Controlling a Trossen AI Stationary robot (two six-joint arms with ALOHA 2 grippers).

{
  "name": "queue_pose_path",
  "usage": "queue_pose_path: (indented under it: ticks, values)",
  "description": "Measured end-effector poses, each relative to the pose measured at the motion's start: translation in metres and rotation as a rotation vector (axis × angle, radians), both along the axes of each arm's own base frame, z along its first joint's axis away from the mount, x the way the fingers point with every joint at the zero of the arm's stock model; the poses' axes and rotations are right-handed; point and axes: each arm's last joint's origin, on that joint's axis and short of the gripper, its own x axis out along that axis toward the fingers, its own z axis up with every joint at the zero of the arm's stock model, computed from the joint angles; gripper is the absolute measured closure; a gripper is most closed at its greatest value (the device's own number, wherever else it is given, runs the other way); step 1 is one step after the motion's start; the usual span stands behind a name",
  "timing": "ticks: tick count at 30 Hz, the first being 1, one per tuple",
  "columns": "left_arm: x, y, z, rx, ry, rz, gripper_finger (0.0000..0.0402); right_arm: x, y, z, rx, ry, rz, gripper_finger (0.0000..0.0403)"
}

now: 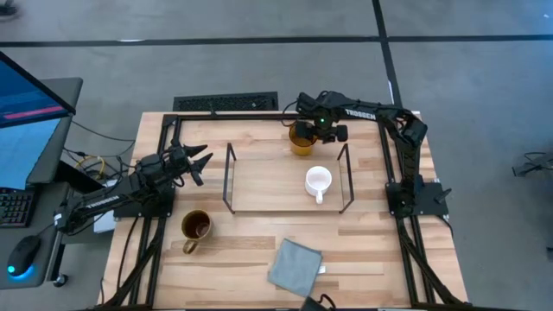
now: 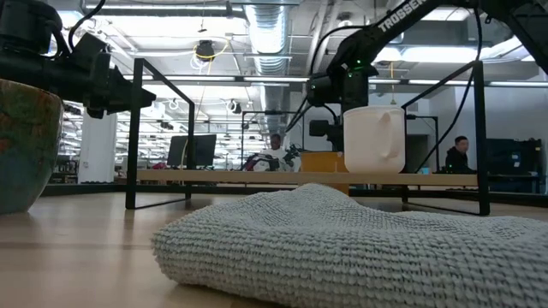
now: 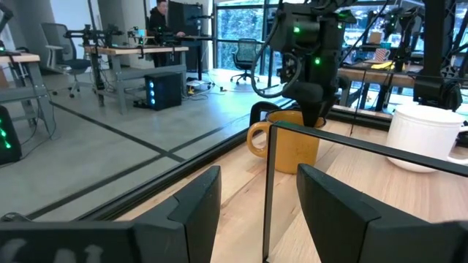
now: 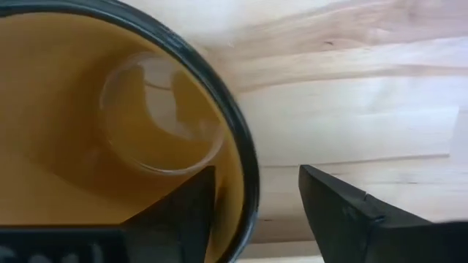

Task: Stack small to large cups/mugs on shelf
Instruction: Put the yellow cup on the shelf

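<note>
Overhead camera is looking straight down on the whole table [image 1: 259, 250], the low one is peering level across a grey cloth [image 2: 360, 248] into the room, the left wrist is facing the amber mug [image 3: 292, 139], and the right wrist is hovering right over that mug's rim.

grey cloth [image 1: 294, 265] near table [image 1: 371, 250] front edge, keyboard [image 1: 226, 103] behind
</note>
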Motion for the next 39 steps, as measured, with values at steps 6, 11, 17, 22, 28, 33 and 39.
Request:
queue_pose_path:
  ticks: [6, 11, 17, 22, 28, 33, 39]
  values:
    - [0.000, 0.000, 0.000, 0.000, 0.000, 0.000, 0.0230, 0.004, -0.003, 0.000, -0.027, -0.042, 0.000, 0.0251]
    - [0.000, 0.000, 0.000, 0.000, 0.000, 0.000, 0.0230, 0.004, -0.003, 0.000, -0.028, -0.043, 0.008, 0.0325]
    - [0.000, 0.000, 0.000, 0.000, 0.000, 0.000, 0.0230, 0.003, -0.007, 0.003, -0.034, -0.073, 0.052, 0.0375]
    - [0.000, 0.000, 0.000, 0.000, 0.000, 0.000, 0.0230, 0.002, -0.009, 0.002, -0.023, -0.084, 0.122, 0.0375]
    - [0.000, 0.000, 0.000, 0.000, 0.000, 0.000, 0.0230, 0.002, -0.008, 0.003, -0.018, -0.086, 0.207, 0.0375]
    - [0.000, 0.000, 0.000, 0.000, 0.000, 0.000, 0.0230, 0.005, -0.009, 0.009, -0.035, -0.089, 0.253, 0.0375]
    - [0.000, 0.000, 0.000, 0.000, 0.000, 0.000, 0.0230, 0.008, -0.011, 0.027, -0.044, -0.092, 0.316, 0.0375]
